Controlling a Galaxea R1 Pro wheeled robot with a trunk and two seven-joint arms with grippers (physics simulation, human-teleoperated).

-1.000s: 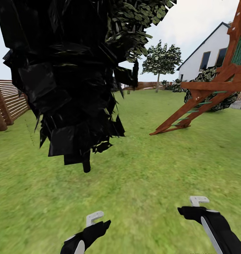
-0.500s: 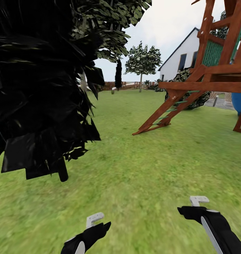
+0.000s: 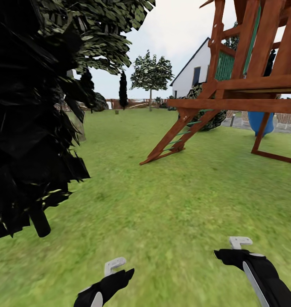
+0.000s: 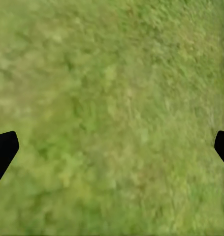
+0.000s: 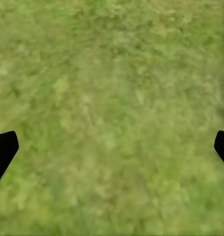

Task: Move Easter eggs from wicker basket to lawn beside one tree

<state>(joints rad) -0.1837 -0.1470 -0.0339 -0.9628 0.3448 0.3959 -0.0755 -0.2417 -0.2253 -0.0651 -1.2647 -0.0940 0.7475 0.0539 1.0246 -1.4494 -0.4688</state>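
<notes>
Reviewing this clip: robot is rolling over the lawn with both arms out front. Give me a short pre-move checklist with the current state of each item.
1. Left gripper empty: ok, fingers wide apart, grass between them.
2. Right gripper empty: ok, same open stance over grass.
3. Lawn straight ahead free of obstacles: ok, open grass up to the wooden play frame on the right.
4. Clearance from the dark tree close on the left: not ok, its foliage crowds that edge of the head view.
5. Basket and eggs located: cannot tell, a small object stands far off on the grass, too small to identify.
6. Candidate tree for the eggs: ok, visible far ahead.
</notes>
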